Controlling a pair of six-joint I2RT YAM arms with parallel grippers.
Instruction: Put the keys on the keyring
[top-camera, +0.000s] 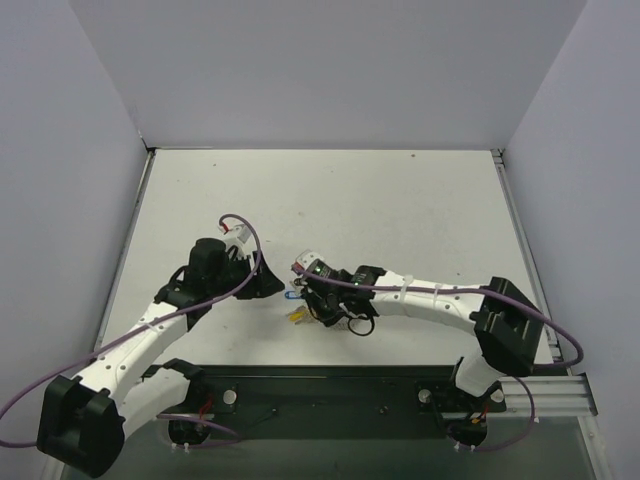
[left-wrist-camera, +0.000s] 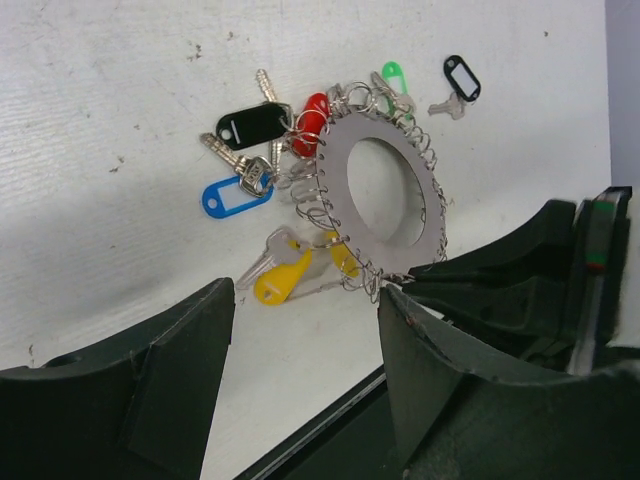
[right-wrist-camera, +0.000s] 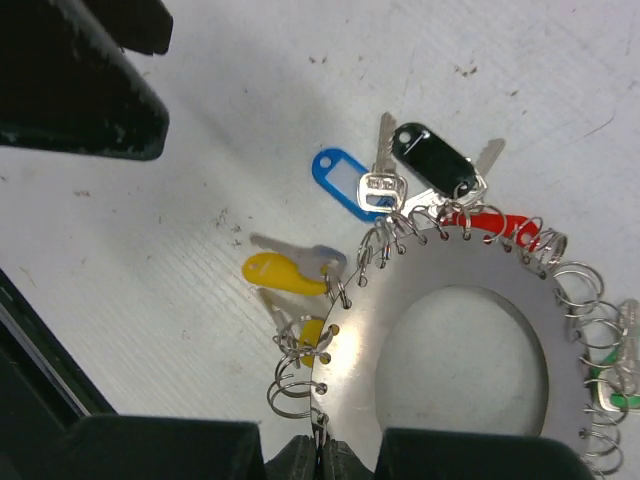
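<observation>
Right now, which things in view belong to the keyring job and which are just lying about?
Job: keyring, tilted up, right gripper shut on its rim; tagged keys clustered at its rim; one black-tagged key lying apart; left gripper, open.
Not the job: table; black base plate.

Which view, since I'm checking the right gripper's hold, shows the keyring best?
Left wrist: the keyring stands whole, tilted, its edge pinched in the right gripper. Right wrist crops its lower edge; the top view shows it tiny, mostly hidden.
</observation>
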